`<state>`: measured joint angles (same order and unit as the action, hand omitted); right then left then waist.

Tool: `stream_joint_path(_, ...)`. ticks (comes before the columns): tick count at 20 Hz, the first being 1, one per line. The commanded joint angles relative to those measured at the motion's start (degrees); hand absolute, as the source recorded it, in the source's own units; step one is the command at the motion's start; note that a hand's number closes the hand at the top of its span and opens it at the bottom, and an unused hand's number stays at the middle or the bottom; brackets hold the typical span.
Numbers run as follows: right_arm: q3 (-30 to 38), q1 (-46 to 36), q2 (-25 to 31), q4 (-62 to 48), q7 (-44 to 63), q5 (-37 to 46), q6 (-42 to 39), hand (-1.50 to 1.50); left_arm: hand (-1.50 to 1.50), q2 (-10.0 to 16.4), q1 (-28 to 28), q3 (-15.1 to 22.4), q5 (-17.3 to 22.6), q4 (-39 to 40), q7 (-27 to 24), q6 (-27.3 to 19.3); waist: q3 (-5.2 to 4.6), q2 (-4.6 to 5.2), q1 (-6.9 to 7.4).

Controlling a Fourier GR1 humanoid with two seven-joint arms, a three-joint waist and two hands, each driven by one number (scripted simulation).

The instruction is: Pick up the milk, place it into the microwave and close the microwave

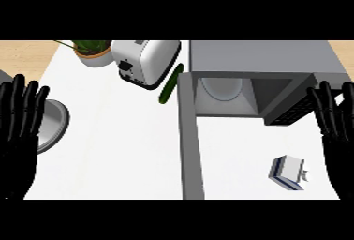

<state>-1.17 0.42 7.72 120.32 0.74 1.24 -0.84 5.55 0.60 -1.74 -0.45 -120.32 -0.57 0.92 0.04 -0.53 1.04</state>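
Two open, empty hands: left hand (pixel 17 136), right hand (pixel 339 140); milk (pixel 287 173) sits near right, handy for the open microwave (pixel 262 56).

Black left hand (pixel 15 152), black right hand (pixel 342 157)

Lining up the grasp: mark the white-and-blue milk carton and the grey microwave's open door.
white-and-blue milk carton (pixel 287 168), head view, its white face.
grey microwave's open door (pixel 192 150), head view, the panel's middle.
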Motion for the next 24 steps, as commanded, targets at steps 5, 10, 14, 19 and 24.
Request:
stream_joint_path(5,-2.3,8.2,-5.1,9.0,-1.0,6.3,6.3,-1.50,-1.50,1.4,-2.8,-5.3,4.3,3.1,0.2,1.1,-0.05,0.45,-1.56)
stream_joint_path(10,-9.3,13.0,-7.6,10.7,4.2,11.5,8.6,-1.50,-1.50,1.9,3.6,-10.3,11.7,1.5,3.3,3.2,-0.07,0.40,-1.00)
stream_joint_path(14,-12.0,12.9,-7.4,13.9,6.9,14.8,10.2,-1.50,-1.50,0.2,10.8,-9.6,12.6,-3.2,2.1,5.4,-0.06,0.44,-0.85)
stream_joint_path(19,-8.6,22.2,-5.7,14.5,-0.1,11.6,9.8,-1.50,-1.50,-0.6,13.2,-9.9,14.0,-7.5,4.9,6.3,-0.02,0.41,-1.09)
stream_joint_path(24,-11.6,21.7,-7.7,12.4,3.1,17.9,14.6,-1.50,-1.50,3.1,14.7,-17.4,20.5,-6.0,3.7,11.4,-0.06,0.45,-0.82)
